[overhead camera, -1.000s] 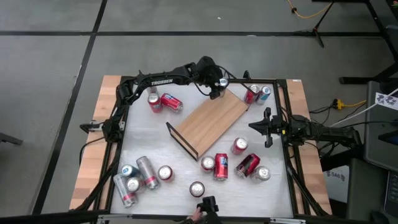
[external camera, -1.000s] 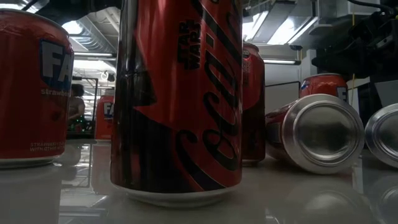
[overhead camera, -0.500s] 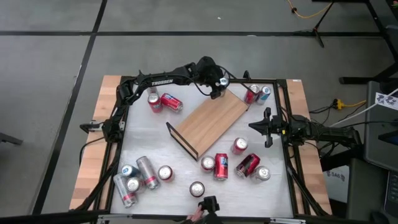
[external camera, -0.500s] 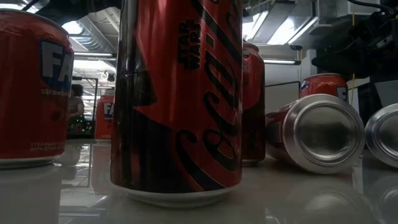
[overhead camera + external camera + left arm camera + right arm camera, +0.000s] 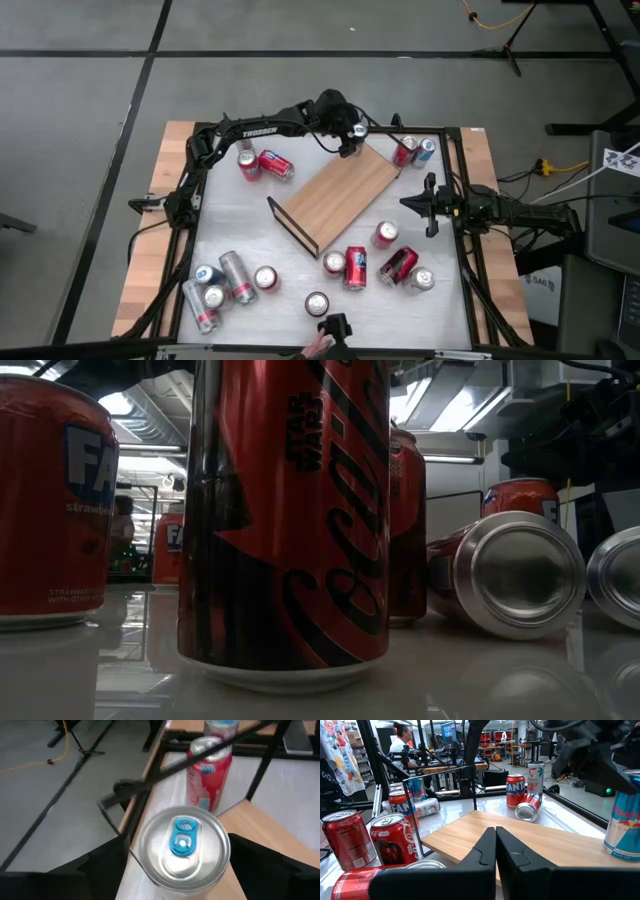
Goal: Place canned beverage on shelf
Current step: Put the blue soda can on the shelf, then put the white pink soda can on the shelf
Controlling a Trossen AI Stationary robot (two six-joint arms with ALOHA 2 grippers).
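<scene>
A silver can with a blue tab [image 5: 181, 847] is seen standing upright at the far corner of the shelf [image 5: 340, 190], by the wire rail at that end. The left gripper [image 5: 352, 140] is positioned over it; in the left wrist view its fingers [image 5: 85, 870] flank the can on both sides with gaps visible, so the claw is judged spread and not gripping. The can appears to be resting on the light-wood board on its own base.

Handling, judged: the can is stiff around its rim and base, but the thin side wall is likely to dent under a hard squeeze. The bare metal is smooth and probably slippery. Weight cannot be told, since full or empty is not shown. A hold across mid-body, jaws square to the wall, is judged best.

A red can [image 5: 209, 777] stands nearby, off the board.

The right gripper [image 5: 430, 205] is parked at the table's right edge, fingers pressed together, nothing held.
</scene>
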